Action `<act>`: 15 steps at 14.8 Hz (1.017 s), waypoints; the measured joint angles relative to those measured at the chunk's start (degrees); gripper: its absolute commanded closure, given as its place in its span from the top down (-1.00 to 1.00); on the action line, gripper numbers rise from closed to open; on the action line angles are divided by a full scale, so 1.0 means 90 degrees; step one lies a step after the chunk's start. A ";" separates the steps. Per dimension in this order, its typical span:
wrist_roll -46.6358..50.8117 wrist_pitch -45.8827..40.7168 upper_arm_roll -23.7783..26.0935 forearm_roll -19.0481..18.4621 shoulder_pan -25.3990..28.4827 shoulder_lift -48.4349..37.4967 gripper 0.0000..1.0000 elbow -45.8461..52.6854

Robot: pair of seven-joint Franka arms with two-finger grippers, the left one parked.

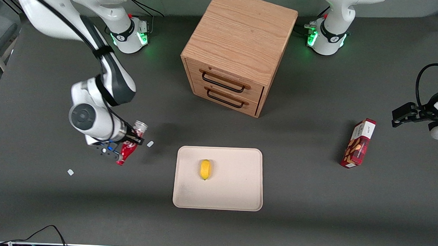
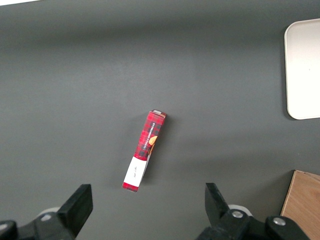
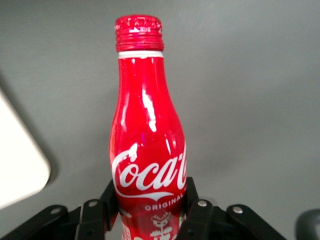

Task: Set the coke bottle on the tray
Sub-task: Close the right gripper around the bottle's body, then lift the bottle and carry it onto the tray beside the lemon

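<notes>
My right gripper (image 1: 132, 140) is shut on the coke bottle (image 1: 129, 149), a slim red bottle with white script lettering, and holds it tilted above the table toward the working arm's end, beside the tray and apart from it. In the right wrist view the bottle (image 3: 147, 150) fills the middle, its red cap pointing away, with the black fingers (image 3: 192, 200) pressed on both sides of its body. The beige tray (image 1: 235, 189) lies flat near the front camera with a yellow lemon-like fruit (image 1: 205, 169) on it. A tray corner (image 3: 20, 170) shows in the right wrist view.
A wooden drawer cabinet (image 1: 240, 47) stands farther from the front camera than the tray. A red snack box (image 1: 358, 143) stands toward the parked arm's end, also in the left wrist view (image 2: 144, 150). Two small white scraps (image 1: 150, 144) (image 1: 70, 172) lie on the table near my gripper.
</notes>
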 measured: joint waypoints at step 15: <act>-0.0542 -0.1218 0.1697 -0.0018 0.0387 0.1478 -1.00 0.3588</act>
